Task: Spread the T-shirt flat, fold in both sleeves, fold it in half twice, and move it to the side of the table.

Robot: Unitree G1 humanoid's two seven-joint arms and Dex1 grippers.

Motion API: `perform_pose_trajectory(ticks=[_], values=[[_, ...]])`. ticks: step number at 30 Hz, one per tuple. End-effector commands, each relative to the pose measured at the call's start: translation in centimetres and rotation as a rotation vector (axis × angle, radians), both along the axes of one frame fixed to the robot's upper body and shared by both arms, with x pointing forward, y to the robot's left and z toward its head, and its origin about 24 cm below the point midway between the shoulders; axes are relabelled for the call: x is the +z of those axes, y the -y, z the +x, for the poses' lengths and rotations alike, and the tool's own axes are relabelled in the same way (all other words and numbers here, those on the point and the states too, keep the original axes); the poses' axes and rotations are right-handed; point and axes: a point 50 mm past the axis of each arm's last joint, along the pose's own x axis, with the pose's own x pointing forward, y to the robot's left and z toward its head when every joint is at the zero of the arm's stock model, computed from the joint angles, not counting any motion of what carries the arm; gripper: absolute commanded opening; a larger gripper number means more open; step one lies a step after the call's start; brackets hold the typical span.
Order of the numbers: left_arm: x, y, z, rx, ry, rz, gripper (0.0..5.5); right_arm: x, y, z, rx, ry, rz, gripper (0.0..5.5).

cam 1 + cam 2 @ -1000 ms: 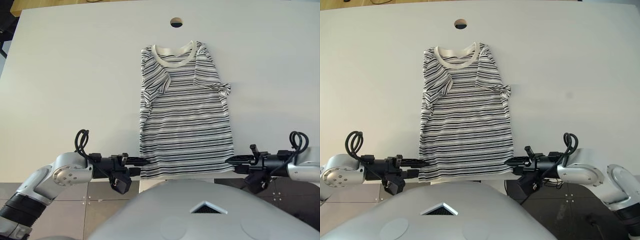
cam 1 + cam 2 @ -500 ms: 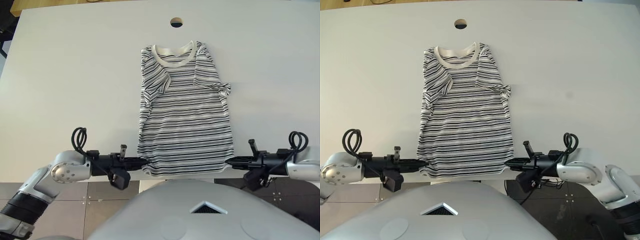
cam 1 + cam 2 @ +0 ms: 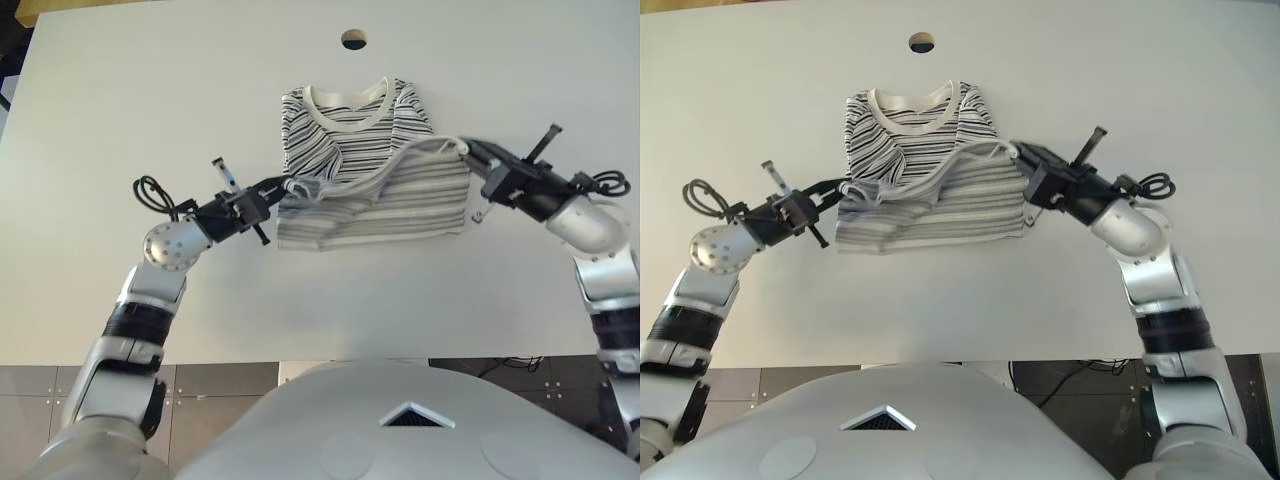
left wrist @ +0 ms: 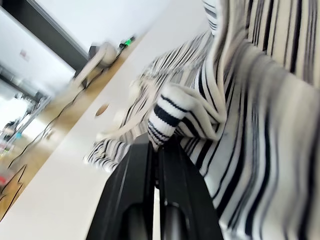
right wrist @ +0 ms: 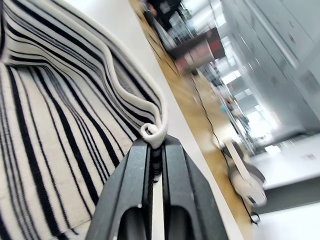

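Note:
The striped T-shirt lies at the table's far middle, collar away from me, its lower half lifted and carried over toward the collar. My left gripper is shut on the hem's left corner. My right gripper is shut on the hem's right corner. The hem hangs in a sagging arc between them above the chest. In the left wrist view the pinched fabric bunches at the fingertips. The right wrist view shows the rolled hem clamped between the fingers.
A white table spreads wide on both sides of the shirt. A round cable hole sits just beyond the collar. The table's near edge runs along the bottom of the eye views.
Both grippers have risen from the near table edge and moved far forward with the hem, doubling the shirt's lower half up over its chest.

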Motion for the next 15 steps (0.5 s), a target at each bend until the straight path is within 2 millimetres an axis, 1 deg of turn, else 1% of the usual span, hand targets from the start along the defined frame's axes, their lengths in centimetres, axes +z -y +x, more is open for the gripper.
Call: perform_pose_trajectory(ticks=[1,4,7,11,15], values=[[-0.4,0.3,3.5,0.114,0.015,0.026,0.11,-1.4,-0.5,3.2,-0.112,0.025,-0.003,0.10],[0.0,0.7,5.8,0.180,0.044,0.033,0.11,-2.1,-0.9,4.9,-0.166,0.041,0.014,0.10],[0.6,1.0,7.3,0.229,0.072,0.020,0.11,-2.6,-1.3,6.4,-0.218,0.049,0.016,0.10],[0.8,1.1,8.4,0.279,0.076,0.026,0.11,-2.9,-1.8,7.8,-0.259,0.054,0.019,0.10],[0.6,1.1,9.0,0.324,0.066,0.044,0.11,-2.8,-2.3,8.7,-0.276,0.053,0.012,0.10]])
